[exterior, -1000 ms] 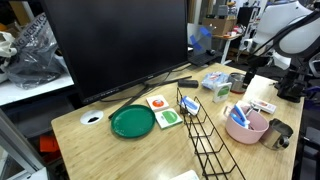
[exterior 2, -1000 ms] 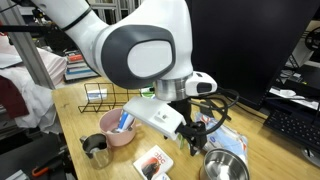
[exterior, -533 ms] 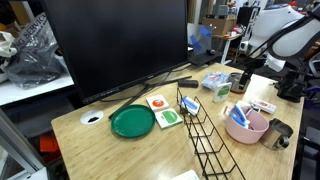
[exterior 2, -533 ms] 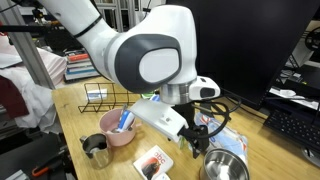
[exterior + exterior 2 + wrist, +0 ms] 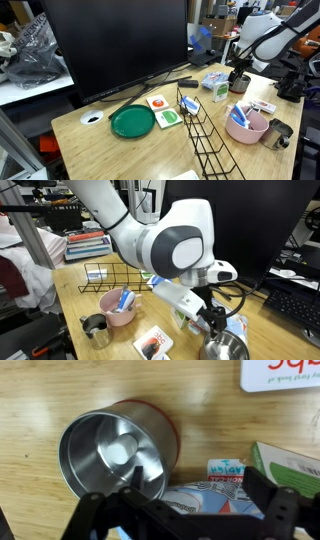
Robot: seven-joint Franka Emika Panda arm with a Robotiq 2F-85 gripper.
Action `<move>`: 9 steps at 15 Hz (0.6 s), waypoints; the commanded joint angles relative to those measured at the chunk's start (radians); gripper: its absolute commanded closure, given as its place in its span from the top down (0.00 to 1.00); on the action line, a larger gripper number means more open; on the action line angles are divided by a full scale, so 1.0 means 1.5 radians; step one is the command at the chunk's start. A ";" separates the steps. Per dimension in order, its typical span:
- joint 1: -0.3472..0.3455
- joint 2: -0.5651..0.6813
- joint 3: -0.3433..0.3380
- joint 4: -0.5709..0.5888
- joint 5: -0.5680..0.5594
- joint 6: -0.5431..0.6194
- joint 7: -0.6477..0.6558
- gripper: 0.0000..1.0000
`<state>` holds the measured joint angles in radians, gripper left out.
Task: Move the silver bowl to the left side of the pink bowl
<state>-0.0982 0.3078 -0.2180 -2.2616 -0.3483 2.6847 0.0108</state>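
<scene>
The silver bowl (image 5: 113, 452) is shiny metal and stands on the wooden table; it also shows at the bottom edge of an exterior view (image 5: 226, 348). My gripper (image 5: 200, 490) is open just above it. One finger is at the bowl's near rim and the other is over a blue-and-white packet (image 5: 205, 500). In both exterior views the gripper (image 5: 238, 76) (image 5: 215, 322) hangs low over that spot. The pink bowl (image 5: 247, 126) (image 5: 120, 309) holds blue and white items and stands apart from the gripper.
A grey metal cup (image 5: 276, 135) (image 5: 95, 330) stands beside the pink bowl. A black wire rack (image 5: 205, 130), a green plate (image 5: 132, 121), two picture cards (image 5: 163, 110) and a big monitor (image 5: 115, 45) are on the table. A white box (image 5: 280, 372) lies near the silver bowl.
The arm has swung over and come down toward the silver bowl. The bowls have not moved.
</scene>
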 commanded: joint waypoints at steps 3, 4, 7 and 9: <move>0.006 0.053 -0.015 0.049 -0.014 0.001 0.026 1.00; 0.004 0.062 -0.013 0.054 -0.008 -0.002 0.022 1.00; -0.002 0.082 -0.008 0.061 0.007 -0.003 0.011 0.91; -0.005 0.091 -0.006 0.062 0.019 0.001 0.010 0.66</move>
<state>-0.0966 0.4280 -0.2313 -2.1858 -0.3469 2.6846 0.0396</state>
